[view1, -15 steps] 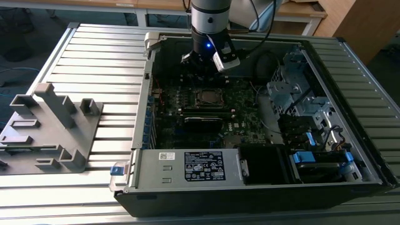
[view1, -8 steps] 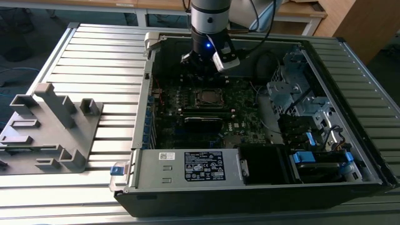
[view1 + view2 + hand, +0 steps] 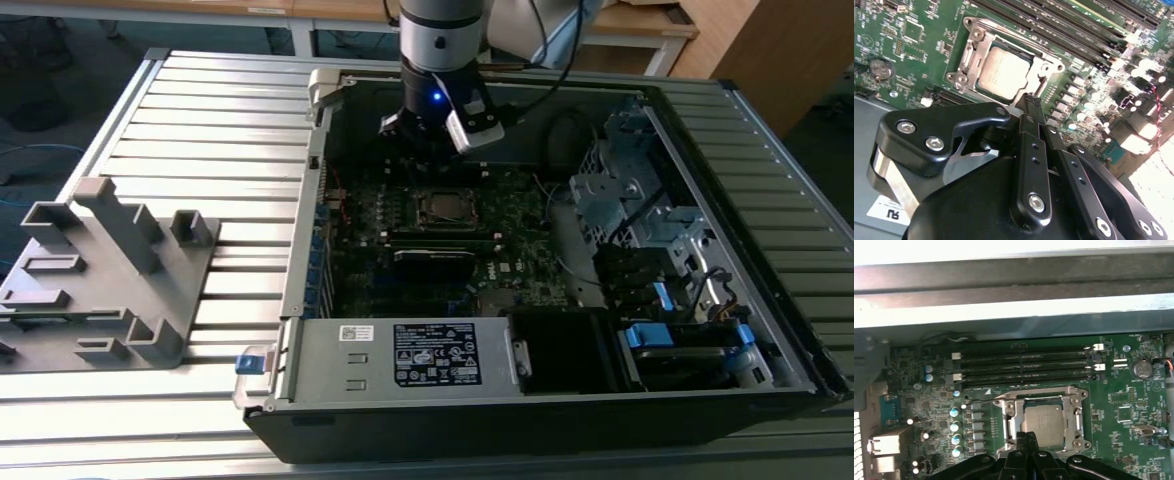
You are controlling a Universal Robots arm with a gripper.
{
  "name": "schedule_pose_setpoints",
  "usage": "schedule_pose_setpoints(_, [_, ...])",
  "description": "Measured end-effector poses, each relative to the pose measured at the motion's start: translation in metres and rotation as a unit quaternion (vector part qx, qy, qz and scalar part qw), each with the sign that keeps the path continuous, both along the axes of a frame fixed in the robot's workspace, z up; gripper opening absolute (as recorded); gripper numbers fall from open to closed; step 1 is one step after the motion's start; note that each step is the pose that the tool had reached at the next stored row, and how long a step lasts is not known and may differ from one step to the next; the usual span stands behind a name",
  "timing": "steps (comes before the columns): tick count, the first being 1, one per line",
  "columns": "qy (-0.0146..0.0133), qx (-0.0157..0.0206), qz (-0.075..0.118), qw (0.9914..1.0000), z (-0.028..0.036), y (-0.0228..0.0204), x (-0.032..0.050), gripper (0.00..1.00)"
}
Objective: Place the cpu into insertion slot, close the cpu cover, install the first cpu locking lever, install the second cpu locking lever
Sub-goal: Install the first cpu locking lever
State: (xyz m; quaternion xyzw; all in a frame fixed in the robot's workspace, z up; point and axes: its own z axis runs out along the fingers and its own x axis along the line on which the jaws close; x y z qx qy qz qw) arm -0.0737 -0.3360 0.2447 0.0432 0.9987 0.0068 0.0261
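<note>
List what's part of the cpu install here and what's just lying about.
Job:
- cpu
- cover, down flat around the cpu
- gripper, shut, tips at the cover's edge

Lying about:
- memory slots
- coin cell
- power supply
- grey fixture

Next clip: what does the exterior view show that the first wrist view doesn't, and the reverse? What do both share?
Exterior view: the whole open computer case on a slatted table, a grey fixture beside it, the arm above. First wrist view: a coin battery, a row of silver-topped capacitors. Both: the cpu framed by the closed cpu cover, the hand close by it.
</note>
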Motion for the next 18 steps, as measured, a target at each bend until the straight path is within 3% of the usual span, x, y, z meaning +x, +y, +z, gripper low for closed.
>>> schedule_pose_setpoints(4, [-0.0002,0.0,0.0,1.0,-0.0001,0.0,-0.0048,0.1])
schedule_pose_setpoints(18, [-0.0001,0.0,0.0,1.0,0.0045,0.0,-0.0051,0.1])
